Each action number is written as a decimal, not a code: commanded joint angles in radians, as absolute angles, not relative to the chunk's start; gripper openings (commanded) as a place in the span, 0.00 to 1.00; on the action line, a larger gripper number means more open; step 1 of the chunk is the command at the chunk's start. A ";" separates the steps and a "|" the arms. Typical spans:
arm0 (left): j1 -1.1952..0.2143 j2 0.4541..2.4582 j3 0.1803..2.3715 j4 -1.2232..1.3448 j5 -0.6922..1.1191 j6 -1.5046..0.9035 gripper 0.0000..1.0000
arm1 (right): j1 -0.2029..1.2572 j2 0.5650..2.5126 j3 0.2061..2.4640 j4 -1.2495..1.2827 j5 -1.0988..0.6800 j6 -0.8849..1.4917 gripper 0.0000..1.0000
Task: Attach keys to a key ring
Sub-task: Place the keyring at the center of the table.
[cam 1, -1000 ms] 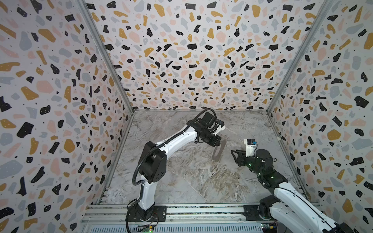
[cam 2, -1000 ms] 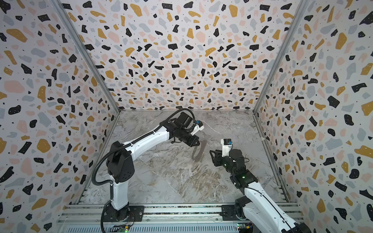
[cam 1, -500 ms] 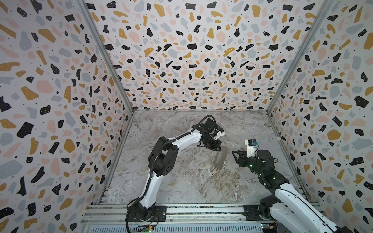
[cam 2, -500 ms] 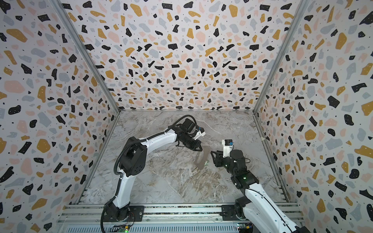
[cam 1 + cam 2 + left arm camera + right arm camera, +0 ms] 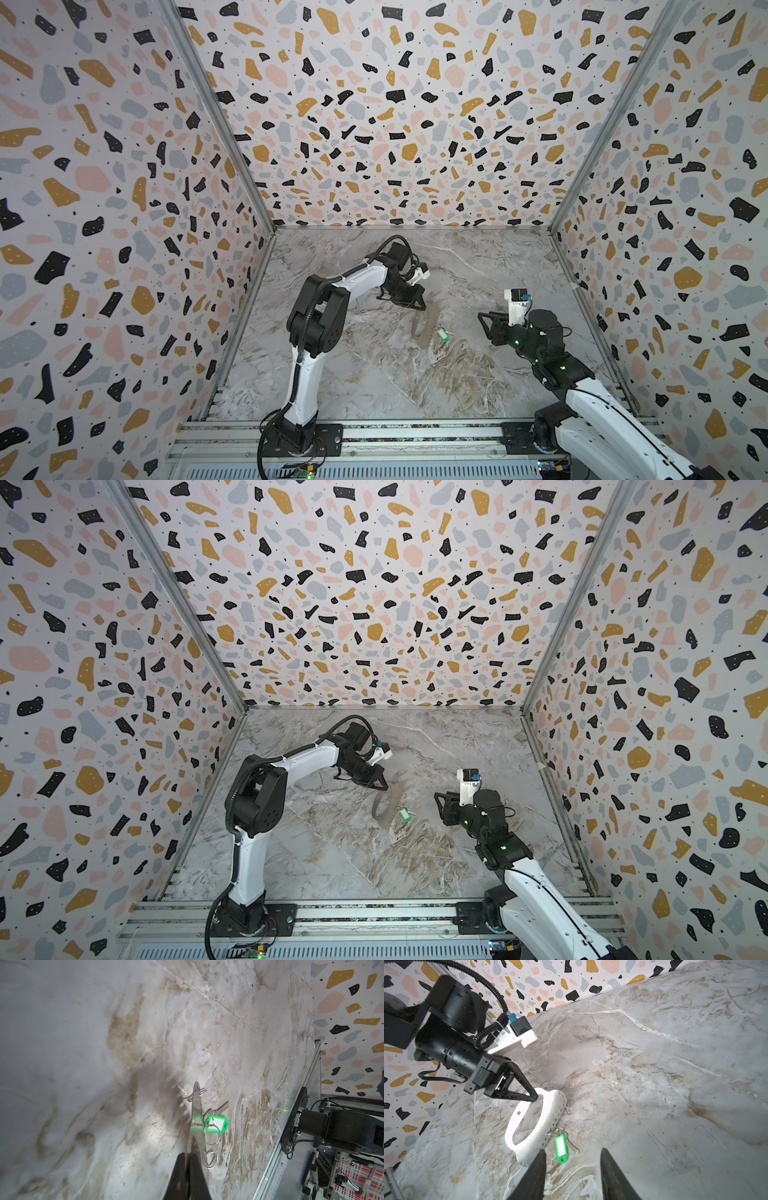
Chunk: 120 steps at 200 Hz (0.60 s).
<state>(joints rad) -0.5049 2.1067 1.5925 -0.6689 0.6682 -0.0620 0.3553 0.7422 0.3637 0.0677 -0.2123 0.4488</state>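
Note:
The key ring (image 5: 550, 1118) is a flat silvery-grey loop with a row of small holes along its broad edge. My left gripper (image 5: 534, 1097) is shut on its upper end, and it hangs tilted with its lower end close to the marble floor. It shows in both top views (image 5: 428, 328) (image 5: 384, 808) and edge-on in the left wrist view (image 5: 196, 1109). The key (image 5: 561, 1148), with a green tag and silver shaft, hangs at the ring's holed edge (image 5: 444, 335) (image 5: 404, 815) (image 5: 216, 1124). My right gripper (image 5: 572, 1152) is open just short of the key, holding nothing.
Small wire split rings (image 5: 211, 1159) sit along the ring's holed edge; which hole the key's ring passes through I cannot tell. Patterned walls close in three sides. An aluminium rail (image 5: 415, 436) carries both arm bases at the front.
My left arm has lowered the key ring towards the floor and a little towards the front, then moved it to the left, the green key going with it. The right arm has hardly moved.

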 commanded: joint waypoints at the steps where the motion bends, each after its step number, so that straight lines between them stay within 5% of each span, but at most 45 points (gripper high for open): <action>1: -0.469 2.046 1.564 -0.678 0.608 -0.011 0.00 | 0.348 0.734 0.362 0.082 -0.217 0.456 0.43; 106: -0.374 2.023 1.396 -0.597 0.535 -0.012 0.00 | 0.343 0.714 0.362 0.063 -0.216 0.453 0.44; 120: -0.366 2.019 1.387 -0.586 0.524 -0.022 0.15 | 0.344 0.712 0.363 0.063 -0.217 0.453 0.44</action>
<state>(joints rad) -0.3843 2.0224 1.4147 -0.6136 0.6094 -0.0372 0.3477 0.7277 0.3614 0.0704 -0.2165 0.4488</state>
